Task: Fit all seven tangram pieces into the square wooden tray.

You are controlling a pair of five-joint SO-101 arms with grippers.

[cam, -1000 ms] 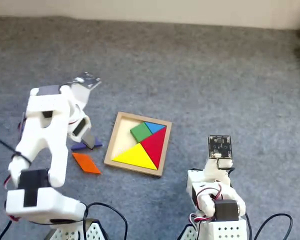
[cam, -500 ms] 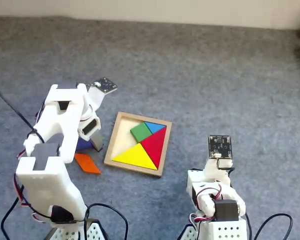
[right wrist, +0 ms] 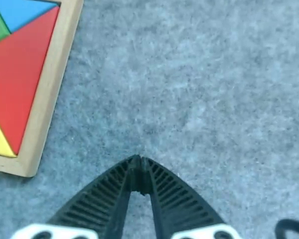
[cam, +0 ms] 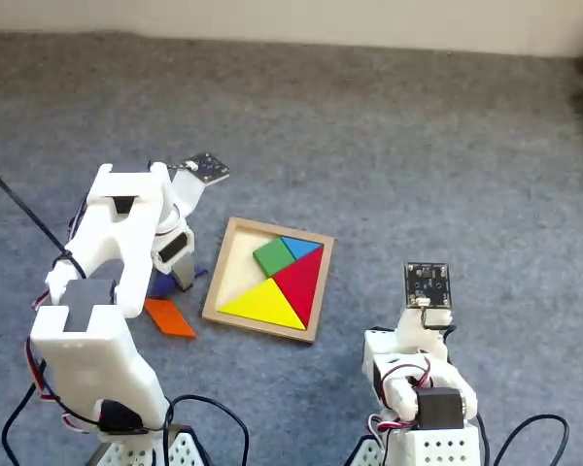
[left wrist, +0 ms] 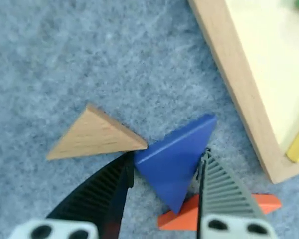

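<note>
The square wooden tray (cam: 215,287) holds a green piece (cam: 271,255), a light blue triangle (cam: 299,247), a red triangle (cam: 303,279) and a yellow triangle (cam: 260,304); its upper left part is bare wood. On the carpet left of it lie a dark blue triangle (left wrist: 174,159), a wood-coloured triangle (left wrist: 94,135) and an orange parallelogram (cam: 168,316). My left gripper (left wrist: 167,158) is open and low over the dark blue triangle, one fingertip at each side of it. My right gripper (right wrist: 139,167) is shut and empty above bare carpet, right of the tray's edge (right wrist: 50,89).
Grey carpet covers the whole work area. The orange parallelogram (left wrist: 189,219) lies partly under the dark blue triangle's corner, and the tray's rim (left wrist: 234,84) is close beside the left gripper. The right arm (cam: 426,291) stands folded near its base.
The left arm swung right toward the tray and came down over the dark blue triangle, then settled slightly lower. The right arm kept still.
</note>
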